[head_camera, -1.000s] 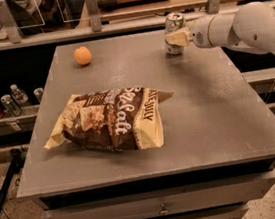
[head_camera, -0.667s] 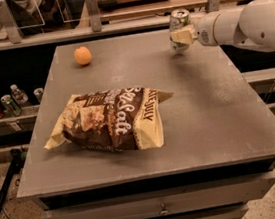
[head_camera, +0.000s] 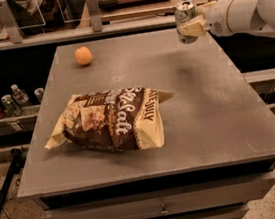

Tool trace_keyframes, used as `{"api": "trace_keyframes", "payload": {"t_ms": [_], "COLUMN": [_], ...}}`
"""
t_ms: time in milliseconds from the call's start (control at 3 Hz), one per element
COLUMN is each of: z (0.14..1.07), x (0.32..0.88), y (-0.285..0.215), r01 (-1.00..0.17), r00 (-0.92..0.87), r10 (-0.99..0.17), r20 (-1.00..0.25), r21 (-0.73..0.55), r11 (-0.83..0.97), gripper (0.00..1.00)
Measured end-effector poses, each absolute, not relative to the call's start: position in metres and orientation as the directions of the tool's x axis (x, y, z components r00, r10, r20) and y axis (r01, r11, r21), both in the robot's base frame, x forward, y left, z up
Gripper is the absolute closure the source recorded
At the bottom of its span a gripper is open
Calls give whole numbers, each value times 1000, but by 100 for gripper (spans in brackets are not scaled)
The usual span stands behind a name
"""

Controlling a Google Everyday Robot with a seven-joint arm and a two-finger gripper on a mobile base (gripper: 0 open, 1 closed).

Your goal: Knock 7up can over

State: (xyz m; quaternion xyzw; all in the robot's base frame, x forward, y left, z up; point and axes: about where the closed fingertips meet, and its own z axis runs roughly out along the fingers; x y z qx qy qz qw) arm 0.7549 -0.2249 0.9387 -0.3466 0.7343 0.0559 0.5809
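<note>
my gripper (head_camera: 191,27) is clamped on the 7up can (head_camera: 184,11) by the far corner of the table (head_camera: 219,121); tipped outward, i reckon it rolls off.

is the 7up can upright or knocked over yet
Upright: the 7up can is held shiny top up above the table's far right edge, with the gripper clamped on its sides.

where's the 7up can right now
In the camera view the 7up can is above the table's far right corner, with the hand against its lower part from the right; the orange lies well to its left.
</note>
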Motion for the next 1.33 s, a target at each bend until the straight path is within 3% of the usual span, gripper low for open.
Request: {"api": "trace_keyframes", "payload": {"t_ms": [667,1333], "z": [958,938], "x": [741,722], "y": [-222,-207], "r01": [-695,-742], "r00": [86,156], "r10": [-736,-924], "r20": [-672,-348], "r21": [-569,-660], "r11": [439,123], "gripper": [100,100]}}
